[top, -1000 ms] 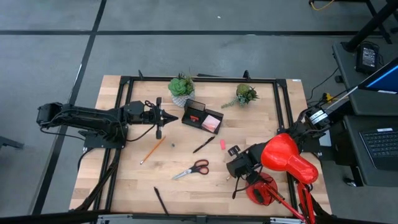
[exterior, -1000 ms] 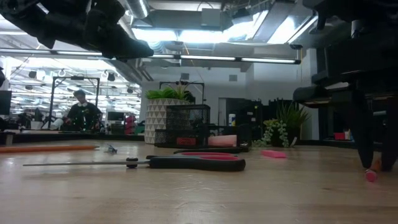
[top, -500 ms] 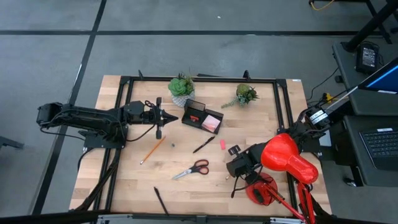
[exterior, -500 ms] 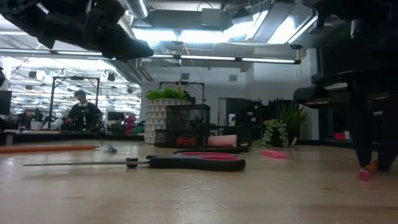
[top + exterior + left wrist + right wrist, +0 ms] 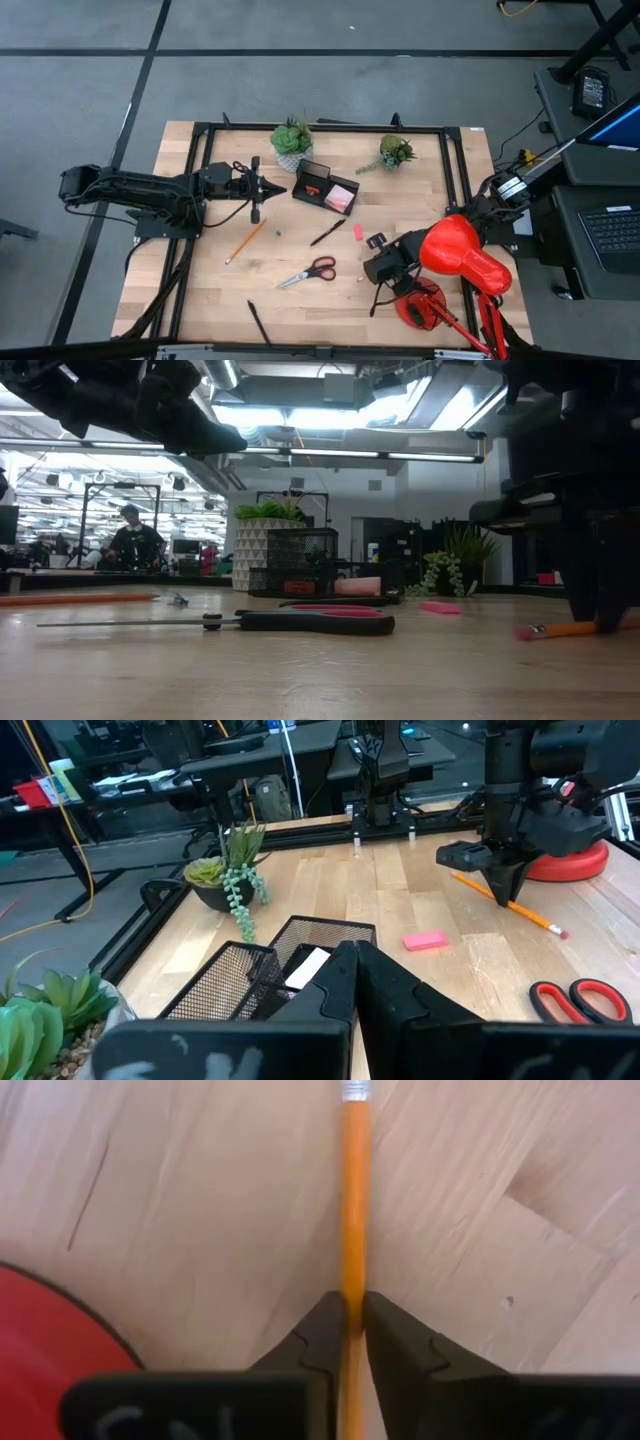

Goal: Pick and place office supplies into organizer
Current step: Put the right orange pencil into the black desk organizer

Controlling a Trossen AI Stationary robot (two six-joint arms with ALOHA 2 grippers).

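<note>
Right wrist view shows the right gripper (image 5: 352, 1320) clamped on a slim orange wooden pencil (image 5: 352, 1190) — pickup step, lifting toward the black mesh organizer (image 5: 325, 187) next.

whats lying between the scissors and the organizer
A black pen lies on the wood between the scissors and the organizer, with a small pink eraser just beside it; the high view shows this.

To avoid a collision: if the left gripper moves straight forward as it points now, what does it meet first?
Probably the black organizer: the shut left gripper points at it across bare table. Height is unclear, so it might pass above.
</note>
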